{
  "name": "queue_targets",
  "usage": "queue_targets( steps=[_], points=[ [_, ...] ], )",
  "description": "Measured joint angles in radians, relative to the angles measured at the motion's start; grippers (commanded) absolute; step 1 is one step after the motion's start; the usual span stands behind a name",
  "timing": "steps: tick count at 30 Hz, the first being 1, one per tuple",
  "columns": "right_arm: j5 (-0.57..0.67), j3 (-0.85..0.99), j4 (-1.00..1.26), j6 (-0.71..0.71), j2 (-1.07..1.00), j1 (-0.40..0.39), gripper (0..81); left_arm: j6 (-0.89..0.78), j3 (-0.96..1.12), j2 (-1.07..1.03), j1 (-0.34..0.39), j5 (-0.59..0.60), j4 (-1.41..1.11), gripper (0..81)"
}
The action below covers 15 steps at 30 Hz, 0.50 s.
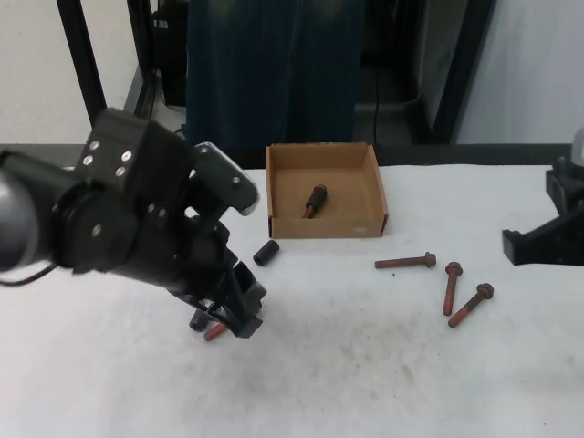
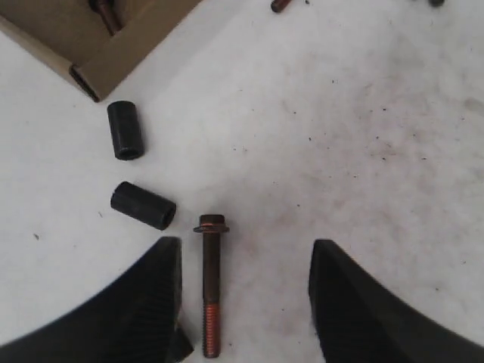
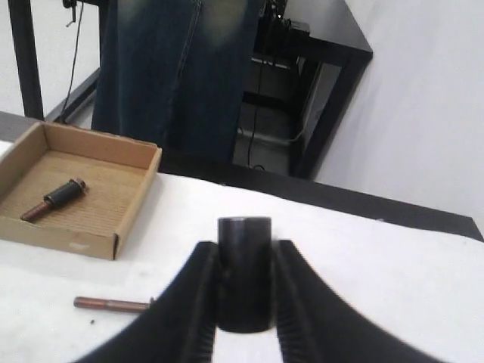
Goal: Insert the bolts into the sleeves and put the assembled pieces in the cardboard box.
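Under your left gripper [image 2: 246,261], whose fingers stand wide apart, a bolt [image 2: 211,295] lies on the bench [image 1: 365,374] between them. Just beside its head lies a black sleeve [image 2: 144,205], and a second sleeve [image 2: 125,130] lies nearer the cardboard box [image 1: 327,226]. Your right gripper [image 3: 243,246] is clamped on a third sleeve [image 3: 244,280]. One assembled piece [image 1: 315,200] lies inside the box, and three loose bolts [image 1: 451,287] lie on the bench near it.
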<state>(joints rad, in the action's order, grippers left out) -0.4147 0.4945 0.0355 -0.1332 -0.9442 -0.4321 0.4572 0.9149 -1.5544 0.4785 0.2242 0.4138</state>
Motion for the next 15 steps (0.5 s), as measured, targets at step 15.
queue_targets(
  steps=[15],
  points=[
    [0.016, 0.0, -0.029, 0.0, 0.002, 0.049, 0.3, 0.264, 0.127, -0.177, 0.0, -0.141, 0.225, 45.8]
  ],
)
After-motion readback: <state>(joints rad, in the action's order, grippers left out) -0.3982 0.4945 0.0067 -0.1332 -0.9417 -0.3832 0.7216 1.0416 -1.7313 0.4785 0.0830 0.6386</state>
